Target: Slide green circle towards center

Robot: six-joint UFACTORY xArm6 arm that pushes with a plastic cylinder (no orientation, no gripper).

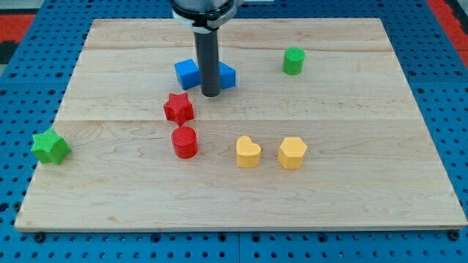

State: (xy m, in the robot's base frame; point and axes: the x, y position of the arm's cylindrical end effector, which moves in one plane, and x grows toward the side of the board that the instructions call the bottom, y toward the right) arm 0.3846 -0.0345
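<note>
The green circle (293, 61) is a short green cylinder near the view's top right of the wooden board (351, 190). My tip (210, 93) is the lower end of a dark rod coming down from the view's top. It stands well to the left of the green circle and a little lower in the view, between two blue blocks. It is not touching the green circle.
A blue block (187, 73) sits left of the rod and another blue block (227, 75) right of it. Below are a red star (178, 108) and a red cylinder (184, 142). A yellow heart (248, 152) and yellow hexagon (292, 152) lie lower centre. A green star (50, 147) sits at the left edge.
</note>
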